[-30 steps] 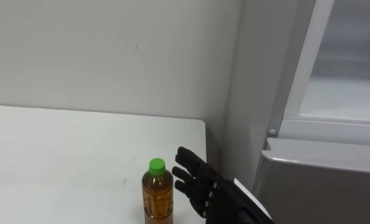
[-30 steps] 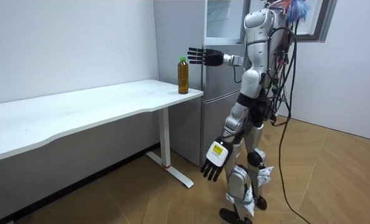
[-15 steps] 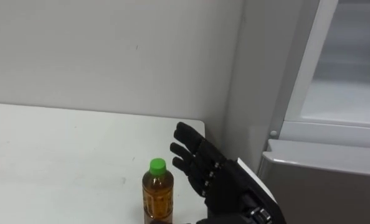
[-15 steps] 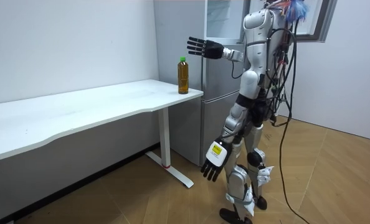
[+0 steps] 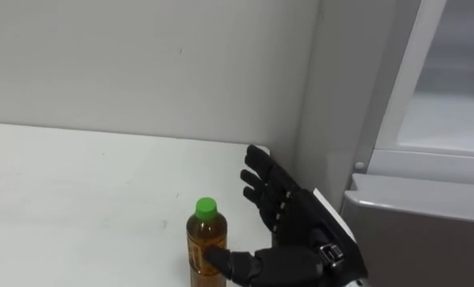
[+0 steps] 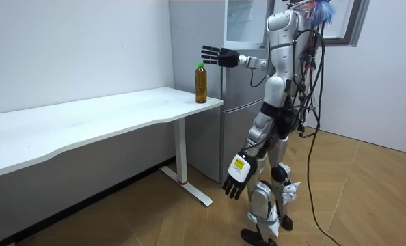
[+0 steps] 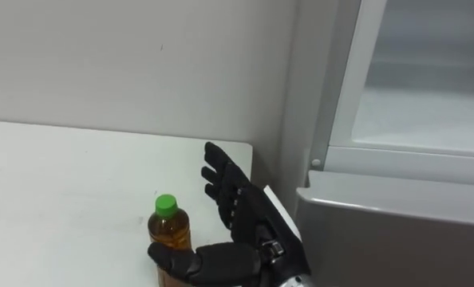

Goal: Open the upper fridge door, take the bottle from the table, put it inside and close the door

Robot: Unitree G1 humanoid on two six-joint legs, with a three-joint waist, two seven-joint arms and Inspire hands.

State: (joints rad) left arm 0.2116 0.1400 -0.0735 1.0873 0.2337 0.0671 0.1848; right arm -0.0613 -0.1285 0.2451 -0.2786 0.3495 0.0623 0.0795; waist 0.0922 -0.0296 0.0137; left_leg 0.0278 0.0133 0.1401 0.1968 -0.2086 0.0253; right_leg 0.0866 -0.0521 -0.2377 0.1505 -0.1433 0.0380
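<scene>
A bottle [image 5: 207, 241] of amber drink with a green cap stands upright near the right end of the white table [image 5: 77, 191]. My right hand [image 5: 294, 226] is open just right of it, fingers straight and pointing away from me. Its thumb reaches across in front of the bottle's body; I cannot tell whether it touches. In the room view the right hand [image 6: 217, 56] is level with the cap of the bottle [image 6: 201, 83] and a little towards the fridge. My left hand [image 6: 234, 180] hangs open beside my thigh.
The fridge [image 5: 428, 199] stands right of the table's end, its upper compartment [image 5: 452, 104] open and pale inside, the lower door shut. A white wall runs behind the table. I stand on the wooden floor in front of the fridge [image 6: 240, 27].
My right hand has risen and moved closer to the bottle, with the thumb now spread out in front of the bottle's body. The bottle has not moved.
</scene>
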